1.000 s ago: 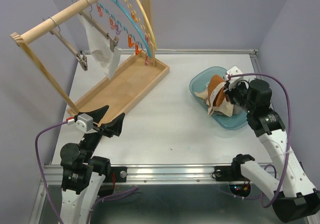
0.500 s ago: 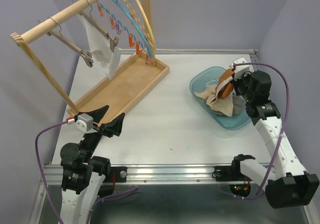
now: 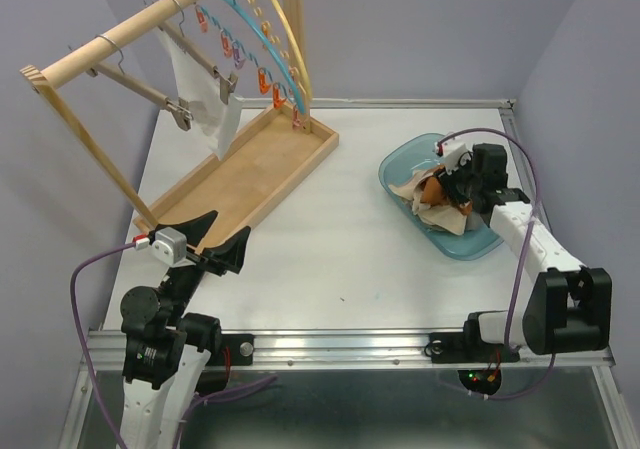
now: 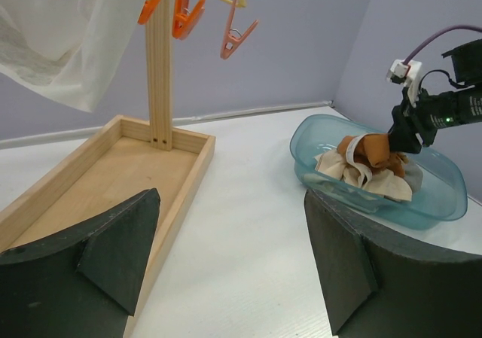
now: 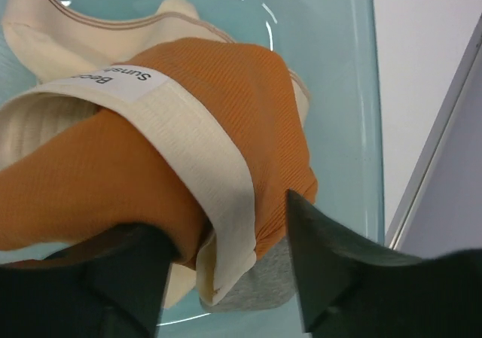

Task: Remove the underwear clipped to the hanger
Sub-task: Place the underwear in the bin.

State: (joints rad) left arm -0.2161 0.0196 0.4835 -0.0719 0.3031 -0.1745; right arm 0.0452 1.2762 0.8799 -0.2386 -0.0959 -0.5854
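1. While my right end effector (image 5: 222, 229) stands half-parted in the tub (image 3: 470, 247) at 3 o'clock, the rust-orange pair (image 5: 188, 112) lies between its fingers; withdrawal may snag it out.
2. White underwear (image 3: 205, 94) hangs clipped at 10 o'clock; left end effector (image 4: 230, 255) wide, empty.

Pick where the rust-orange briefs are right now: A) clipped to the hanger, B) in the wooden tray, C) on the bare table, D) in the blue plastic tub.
D: the rust-orange briefs lie on the cloth pile inside the blue plastic tub.
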